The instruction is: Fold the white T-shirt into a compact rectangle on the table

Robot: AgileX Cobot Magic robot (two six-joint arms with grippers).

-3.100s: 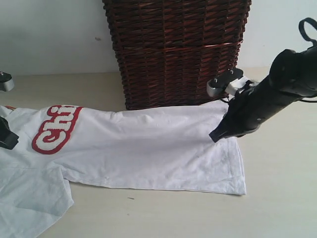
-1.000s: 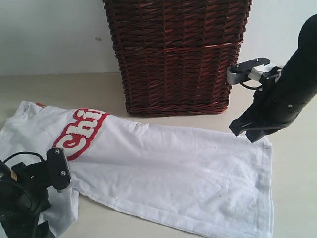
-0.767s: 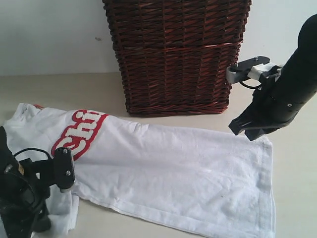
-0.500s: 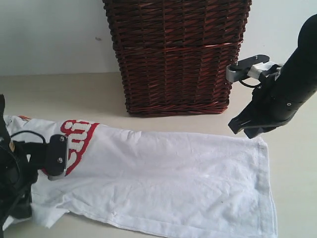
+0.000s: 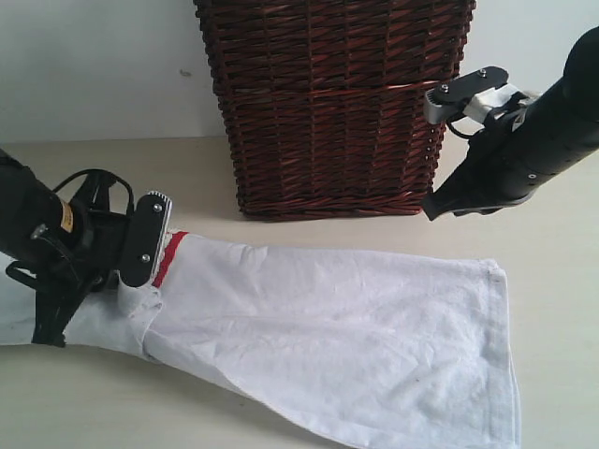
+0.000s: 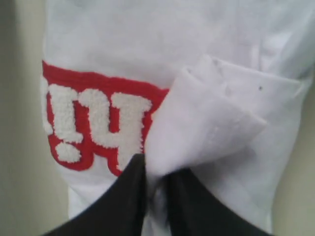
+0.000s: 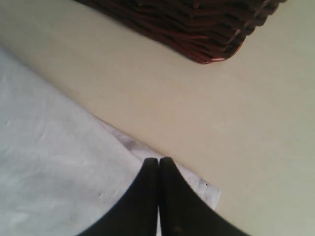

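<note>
**Fold in hand: chest end gathered for carrying over**

Left gripper [image 6: 155, 169] is clenched on a bunched fold of the white T-shirt [image 5: 356, 327], which lies stretched across the table [image 5: 94, 412] before the basket [image 5: 328, 103]. Right gripper [image 7: 158, 161], jaws pressed together and empty, hovers over the hem corner. The next move probably calls for carrying the gripped end toward the hem.

— Where does the white T-shirt [image 5: 356, 337] lie?
— Along the table [image 5: 552, 253], in front of the wicker basket [image 5: 328, 103]. Its right end is flat; its other end is bunched up against the left arm [image 5: 56, 234], with a strip of red showing.
— And the right gripper [image 5: 435, 208]?
— It hangs by the basket's corner, above the hem corner, clear of the cloth, and its jaws look closed.
</note>
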